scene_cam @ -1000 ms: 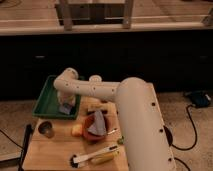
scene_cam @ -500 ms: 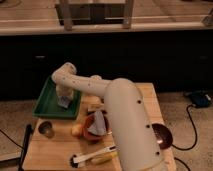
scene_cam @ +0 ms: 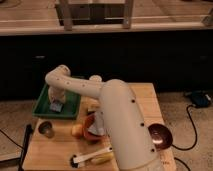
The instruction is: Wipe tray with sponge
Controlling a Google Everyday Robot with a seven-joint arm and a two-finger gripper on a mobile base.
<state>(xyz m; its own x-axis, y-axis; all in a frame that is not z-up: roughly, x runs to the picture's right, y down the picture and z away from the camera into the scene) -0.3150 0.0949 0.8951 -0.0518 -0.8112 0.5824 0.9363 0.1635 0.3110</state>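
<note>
A green tray [scene_cam: 42,109] sits at the left of the wooden table. My white arm reaches from the lower right up and over to it, and my gripper [scene_cam: 56,101] points down into the tray. A small bluish sponge [scene_cam: 56,107] lies on the tray floor right under the gripper. The gripper seems to be pressing on or holding the sponge, but the contact is hidden by the arm.
A small metal cup [scene_cam: 46,128] stands in front of the tray. A yellow fruit [scene_cam: 77,130] and a red bowl [scene_cam: 91,131] are mid-table. A brown bowl [scene_cam: 160,136] is at the right. A white brush [scene_cam: 92,156] lies near the front edge.
The arm has swung left; the gripper with the sponge has shifted slightly across the tray floor.
</note>
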